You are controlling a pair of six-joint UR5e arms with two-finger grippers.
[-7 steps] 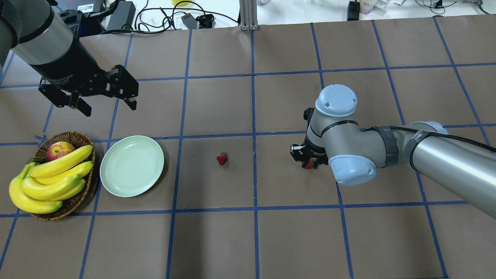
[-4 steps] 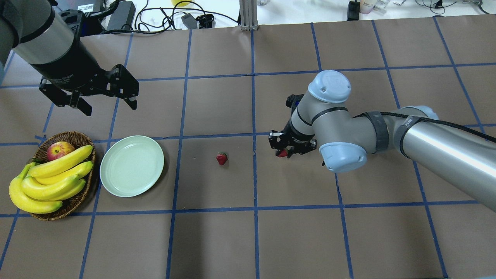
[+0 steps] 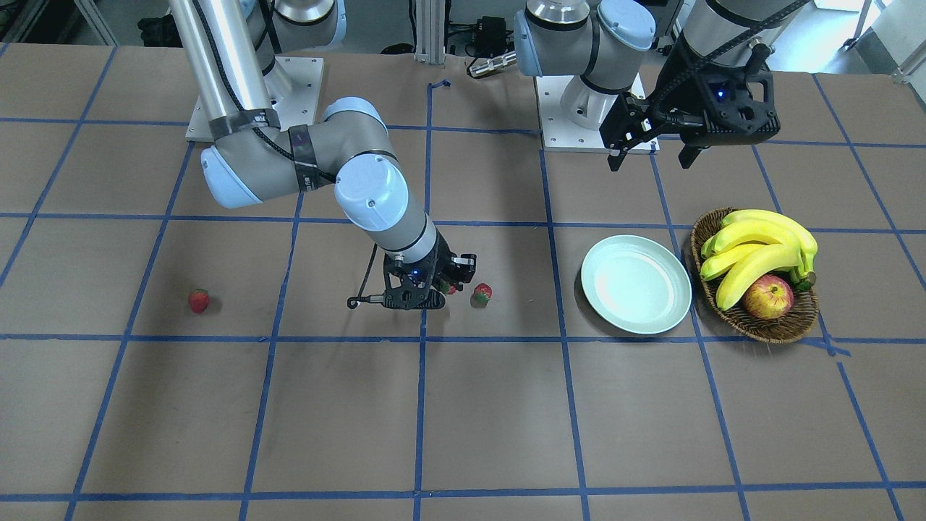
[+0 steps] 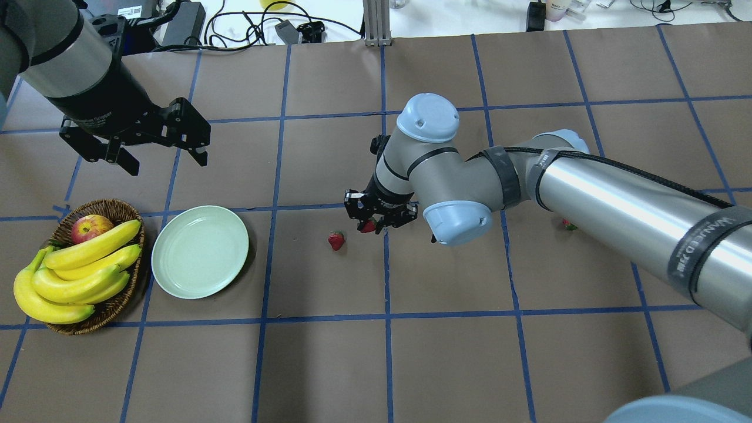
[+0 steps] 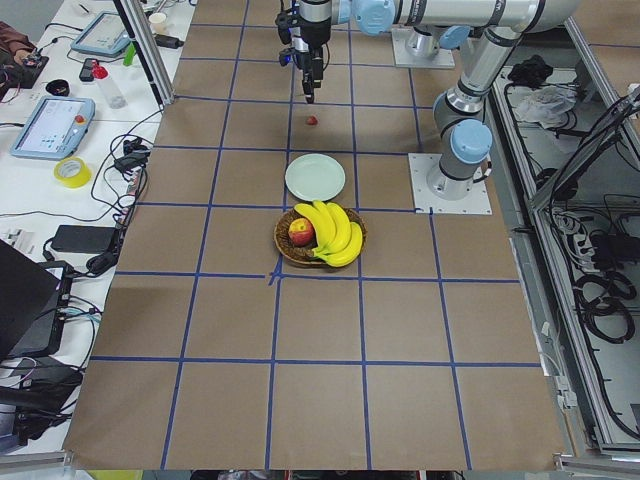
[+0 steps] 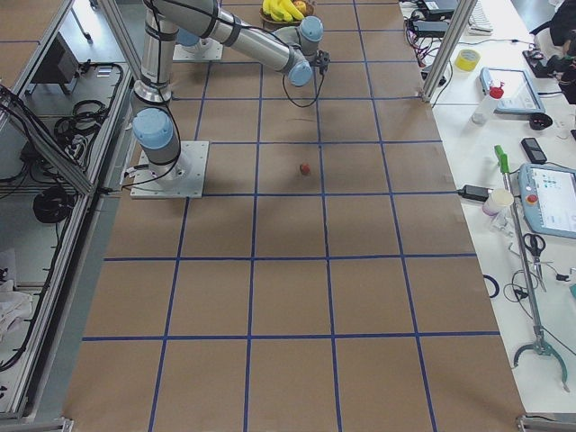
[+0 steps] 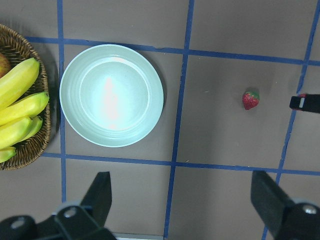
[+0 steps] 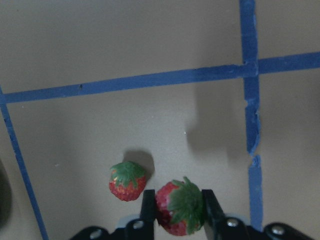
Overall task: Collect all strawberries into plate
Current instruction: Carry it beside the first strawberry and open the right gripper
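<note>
Overhead, your right gripper [image 4: 376, 222] was clamped on a strawberry [image 8: 179, 207], just beside a second strawberry [image 4: 336, 240] lying on the table [image 4: 329, 364], your left gripper [image 4: 166, 163] hung spread wide near the plate [image 4: 200, 251].

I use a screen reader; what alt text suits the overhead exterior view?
The right gripper grips one strawberry beside a second strawberry lying on the table, right of the empty mint-green plate. The left gripper hangs open beyond a wicker basket holding bananas and an apple.

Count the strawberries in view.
3: a strawberry clamped in the right gripper, another on the table beside it, the third alone on the robot's far right.
</note>
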